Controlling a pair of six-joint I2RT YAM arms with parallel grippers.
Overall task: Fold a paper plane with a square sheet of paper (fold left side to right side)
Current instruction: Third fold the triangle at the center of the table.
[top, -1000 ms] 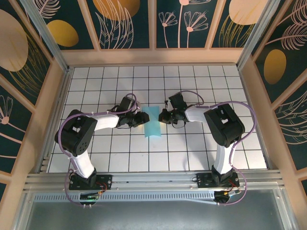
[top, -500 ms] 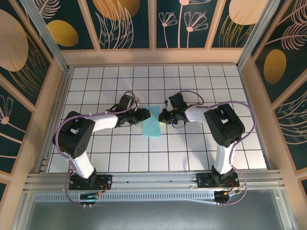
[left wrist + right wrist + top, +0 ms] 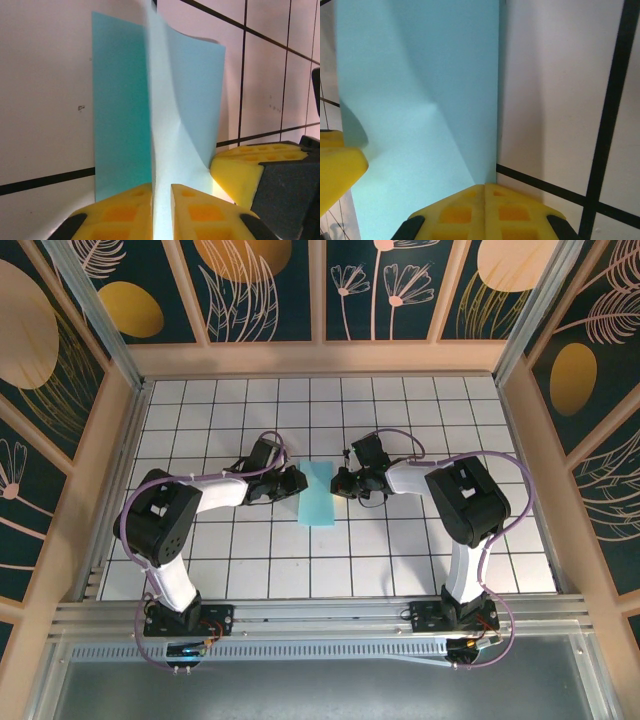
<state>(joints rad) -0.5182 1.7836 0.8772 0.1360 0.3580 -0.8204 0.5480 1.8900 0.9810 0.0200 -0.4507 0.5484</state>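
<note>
The square sheet of paper (image 3: 318, 495) is light blue and lies folded into a narrow strip at the middle of the grid table. In the left wrist view one layer of the sheet (image 3: 185, 100) curls up off the flat darker layer. That raised layer runs between the yellow pads of my left gripper (image 3: 161, 210), which is closing on it at the strip's left edge (image 3: 298, 480). My right gripper (image 3: 485, 192) is shut, pads together, with its tip on the sheet's right edge (image 3: 420, 100). The paper plane is not finished yet.
The two grippers (image 3: 338, 483) face each other across the strip, only a few centimetres apart. The right gripper's yellow pad (image 3: 240, 170) sits close beside the left one. White grid tiles (image 3: 420, 550) surround the paper, with wooden walls (image 3: 520, 440) around them.
The left gripper's jaws are closing onto the raised paper layer. The lifted flap still stands up, and the sheet looks about as wide as before. The right arm has not moved.
</note>
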